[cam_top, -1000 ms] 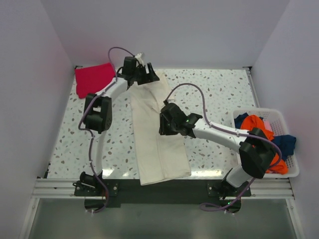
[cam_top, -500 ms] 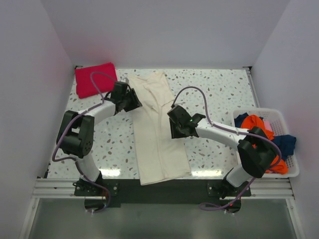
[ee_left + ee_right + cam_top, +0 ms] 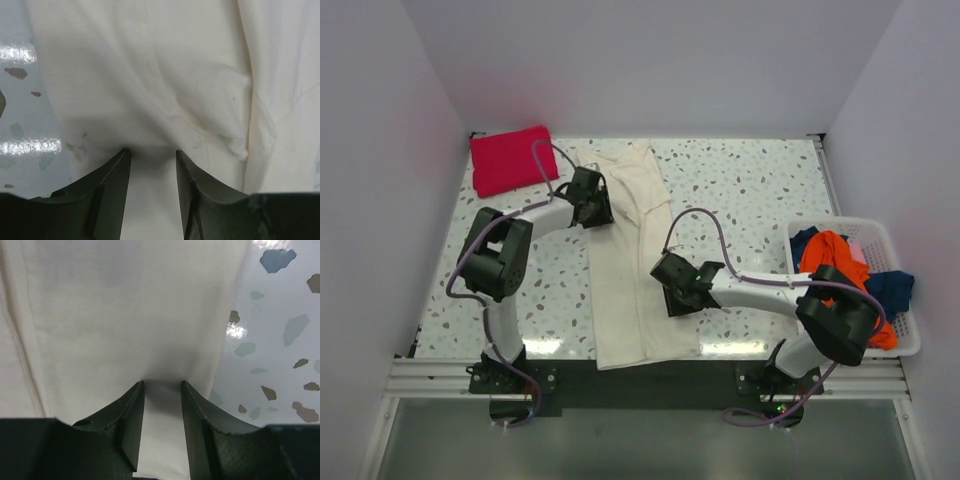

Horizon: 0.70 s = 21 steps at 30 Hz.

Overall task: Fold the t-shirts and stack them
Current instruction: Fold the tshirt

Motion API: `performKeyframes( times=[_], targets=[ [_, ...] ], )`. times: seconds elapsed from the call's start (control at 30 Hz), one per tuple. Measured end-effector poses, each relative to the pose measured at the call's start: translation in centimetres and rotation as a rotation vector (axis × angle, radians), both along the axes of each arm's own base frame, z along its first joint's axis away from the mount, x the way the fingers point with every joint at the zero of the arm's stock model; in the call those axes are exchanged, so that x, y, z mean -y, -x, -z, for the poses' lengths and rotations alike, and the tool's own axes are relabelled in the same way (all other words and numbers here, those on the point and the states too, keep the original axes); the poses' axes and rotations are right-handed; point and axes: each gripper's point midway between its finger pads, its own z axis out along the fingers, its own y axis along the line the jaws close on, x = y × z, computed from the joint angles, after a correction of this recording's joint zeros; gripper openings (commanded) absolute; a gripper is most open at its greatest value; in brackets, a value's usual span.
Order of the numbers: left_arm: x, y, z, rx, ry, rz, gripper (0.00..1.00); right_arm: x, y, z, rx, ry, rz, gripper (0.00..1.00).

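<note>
You find no text, label, brand, number or sign to read in any view: nothing legible on the cream shirt (image 3: 632,260), the red shirt (image 3: 510,158), the basket (image 3: 905,340) or either arm.

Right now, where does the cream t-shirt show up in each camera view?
Top external: cream t-shirt, a long strip down the table's middle.
Left wrist: fills the frame, cloth between the left pincer fingertips.
Right wrist: covers the left and centre.
Shared landmark: speckled table.
</note>
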Motion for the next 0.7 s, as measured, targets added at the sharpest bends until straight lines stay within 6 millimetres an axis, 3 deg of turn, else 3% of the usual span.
performKeyframes(
  times=[0.27,0.4,0.5,0.6,0.7],
  targets=[
    [1.4,-2.3,0.0,0.017,-0.009,0.044,0.48,-1.7,2.9,-0.2,-0.024,-0.064,-0.011,0.39],
    [1.5,-2.1,-0.1,0.027,-0.003,0.049,0.54,-1.3,3.6,-0.3,-0.036,-0.065,-0.001,0.4],
    [1.1,-0.7,-0.2,0.023,-0.001,0.046,0.58,-1.1,3.2,-1.2,-0.031,-0.065,0.009,0.41],
    [0.1,1.3,-0.3,0.002,-0.011,0.039,0.61,-1.6,0.7,-3.4,-0.002,-0.109,0.045,0.41],
    [-0.7,3.4,-0.6,-0.024,-0.016,0.038,0.61,-1.3,-5.4,-7.0,0.061,-0.211,0.153,0.42]
  ],
)
